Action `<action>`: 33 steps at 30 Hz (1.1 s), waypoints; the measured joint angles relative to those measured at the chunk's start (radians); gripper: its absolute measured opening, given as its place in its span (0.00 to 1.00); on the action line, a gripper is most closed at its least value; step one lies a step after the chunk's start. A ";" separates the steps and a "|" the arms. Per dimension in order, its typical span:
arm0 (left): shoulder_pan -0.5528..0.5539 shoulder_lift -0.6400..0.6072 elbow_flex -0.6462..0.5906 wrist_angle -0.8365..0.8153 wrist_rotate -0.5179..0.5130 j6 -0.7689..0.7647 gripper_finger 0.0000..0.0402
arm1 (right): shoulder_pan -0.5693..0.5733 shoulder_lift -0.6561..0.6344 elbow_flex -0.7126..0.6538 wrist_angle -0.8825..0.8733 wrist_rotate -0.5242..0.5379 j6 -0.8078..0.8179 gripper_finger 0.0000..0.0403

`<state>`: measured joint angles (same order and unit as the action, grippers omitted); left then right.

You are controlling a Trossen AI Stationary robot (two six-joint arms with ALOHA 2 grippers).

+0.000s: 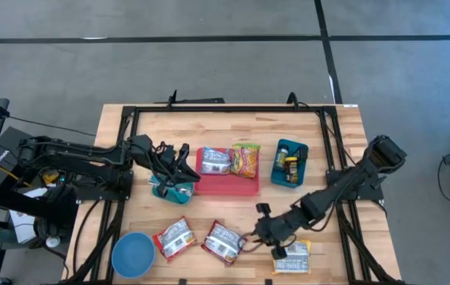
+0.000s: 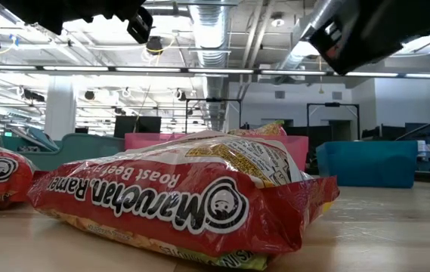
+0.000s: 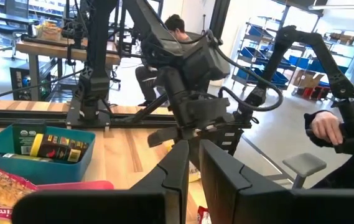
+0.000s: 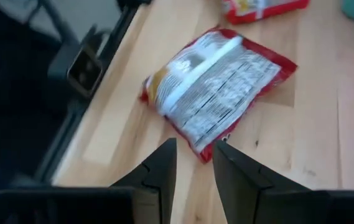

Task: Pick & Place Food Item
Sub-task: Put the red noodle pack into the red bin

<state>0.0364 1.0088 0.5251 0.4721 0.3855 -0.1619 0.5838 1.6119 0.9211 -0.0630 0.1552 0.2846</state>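
Looking straight down on the wooden table point(image 1: 232, 134), I judge the job partly done. A red tray point(image 1: 228, 184) sits near the table's centre and already holds two packets: a blue-and-silver packet point(image 1: 215, 160) and a yellow-green noodle packet point(image 1: 246, 159), side by side. At three o'clock from the tray stands a teal bin point(image 1: 290, 162) with small items inside.

Three ramen packets are left on the bare wood at the six o'clock edge. One point(image 1: 174, 237) lies beside a blue bowl point(image 1: 133, 255), a second point(image 1: 224, 241) lies at its three o'clock, and a third, with a yellow edge point(image 1: 293, 257), lies at five o'clock from the tray.

My right gripper point(image 1: 266, 229) hovers low between the second and third packets, its fingers a narrow gap apart with nothing between them. Its wrist camera looks down on the second packet, so I take that as my next pick.

My left gripper point(image 1: 179, 162) waits at nine o'clock from the tray, fingers together, holding nothing, above a small teal object point(image 1: 171, 190) I cannot identify.

A person is visible in the room beyond the table.
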 joint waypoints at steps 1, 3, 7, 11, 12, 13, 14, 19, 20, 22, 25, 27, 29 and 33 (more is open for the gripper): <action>0.000 0.000 0.000 0.000 0.000 0.000 0.08 | 0.013 0.000 0.000 -0.011 0.002 -0.036 0.24; 0.000 0.000 0.000 0.000 0.000 0.000 0.08 | 0.033 0.010 0.000 -0.013 0.004 -0.103 0.24; 0.000 0.000 0.000 0.000 0.000 0.000 0.08 | 0.039 0.047 0.000 -0.004 0.003 -0.230 0.24; 0.000 0.000 0.000 0.000 0.000 0.000 0.08 | 0.019 0.104 -0.002 0.013 0.004 -0.258 0.24; 0.000 0.000 0.000 0.000 0.000 0.000 0.08 | 0.011 0.113 -0.002 0.039 0.004 -0.258 0.24; 0.000 0.000 0.000 0.001 0.000 0.000 0.08 | 0.005 0.118 -0.001 0.059 0.004 -0.259 0.24; 0.000 0.000 0.000 0.001 0.000 0.000 0.08 | -0.001 0.126 0.001 0.083 0.004 -0.265 0.24; 0.000 0.000 0.000 0.005 0.000 0.000 0.08 | -0.010 0.161 0.038 0.094 0.050 -0.319 0.24; 0.000 0.000 0.000 0.005 0.000 0.000 0.08 | -0.002 0.170 0.046 0.092 0.070 -0.340 0.24; 0.000 0.000 0.000 0.004 0.000 0.000 0.08 | 0.019 0.187 0.060 0.053 0.094 -0.384 0.24; 0.000 0.000 0.000 0.004 0.001 0.000 0.08 | 0.046 0.223 0.090 -0.007 0.117 -0.388 0.24; 0.000 0.000 0.000 0.005 0.001 0.000 0.08 | 0.060 0.245 0.104 -0.024 0.136 -0.385 0.24; 0.000 0.000 0.000 0.004 0.001 0.000 0.08 | 0.064 0.265 0.110 -0.026 0.143 -0.390 0.24; 0.000 0.000 0.000 0.004 0.000 0.000 0.08 | 0.064 0.299 0.123 -0.036 0.171 -0.398 0.24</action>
<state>0.0367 1.0088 0.5255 0.4765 0.3860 -0.1618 0.6476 1.9110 1.0441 -0.0993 0.3264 -0.1133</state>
